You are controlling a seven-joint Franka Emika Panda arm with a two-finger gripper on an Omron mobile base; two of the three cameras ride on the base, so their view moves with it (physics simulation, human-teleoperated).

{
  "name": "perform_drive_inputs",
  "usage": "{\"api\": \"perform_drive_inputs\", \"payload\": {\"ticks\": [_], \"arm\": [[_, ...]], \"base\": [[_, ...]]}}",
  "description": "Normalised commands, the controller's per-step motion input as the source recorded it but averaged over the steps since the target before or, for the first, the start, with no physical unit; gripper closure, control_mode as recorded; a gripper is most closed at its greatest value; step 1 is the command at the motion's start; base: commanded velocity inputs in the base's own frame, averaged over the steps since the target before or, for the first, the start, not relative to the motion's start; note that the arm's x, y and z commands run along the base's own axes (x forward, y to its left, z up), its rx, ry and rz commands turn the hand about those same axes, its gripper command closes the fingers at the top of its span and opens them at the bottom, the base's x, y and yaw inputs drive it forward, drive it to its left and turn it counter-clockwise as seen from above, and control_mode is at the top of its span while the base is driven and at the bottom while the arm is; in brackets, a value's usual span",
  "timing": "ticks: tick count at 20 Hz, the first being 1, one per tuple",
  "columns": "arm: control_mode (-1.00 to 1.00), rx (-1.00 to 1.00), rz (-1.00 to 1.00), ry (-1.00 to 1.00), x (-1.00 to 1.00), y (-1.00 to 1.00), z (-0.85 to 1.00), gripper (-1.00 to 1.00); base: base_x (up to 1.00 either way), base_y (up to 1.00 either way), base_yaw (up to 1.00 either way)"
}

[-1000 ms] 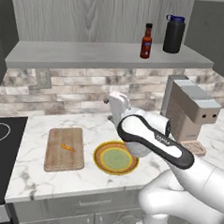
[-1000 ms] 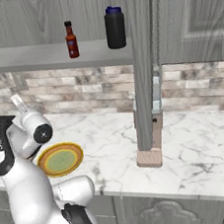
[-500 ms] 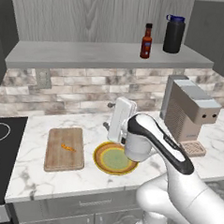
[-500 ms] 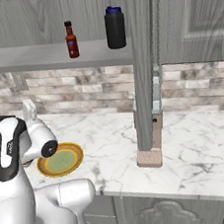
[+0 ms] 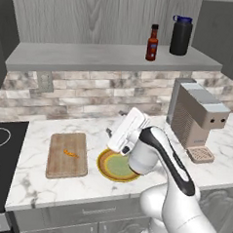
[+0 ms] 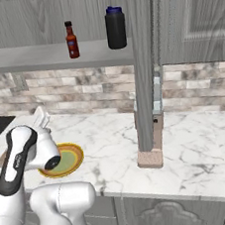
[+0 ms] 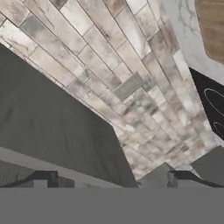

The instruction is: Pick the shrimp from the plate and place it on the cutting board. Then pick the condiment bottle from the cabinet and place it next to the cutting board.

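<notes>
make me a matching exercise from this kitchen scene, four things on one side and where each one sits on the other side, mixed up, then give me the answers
Things:
1. shrimp
2. condiment bottle
3. plate
4. coffee machine

Places:
A. on the worktop, right of the cutting board
B. on the cutting board
C. at the right of the worktop, by the brick wall
D. on the cabinet shelf, beside the black bottle

Pairs: 1-B, 2-D, 3-A, 4-C
</notes>
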Motion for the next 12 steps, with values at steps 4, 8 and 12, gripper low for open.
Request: {"api": "perform_drive_inputs", "payload": {"ticks": [4,8,12], "arm": [[-1.00,0.45,-0.01,0.10,0.18,-0.45,0.17,-1.00],[-1.00,0.42,0.00,0.12,0.10,-0.46,0.26,-1.00],[-1.00,0.34,0.00,0.09,0.00,-0.41,0.50,-1.00]], "base": [[0.00,0.00,0.00],[0.00,0.00,0.00],[0.00,0.00,0.00]]}}
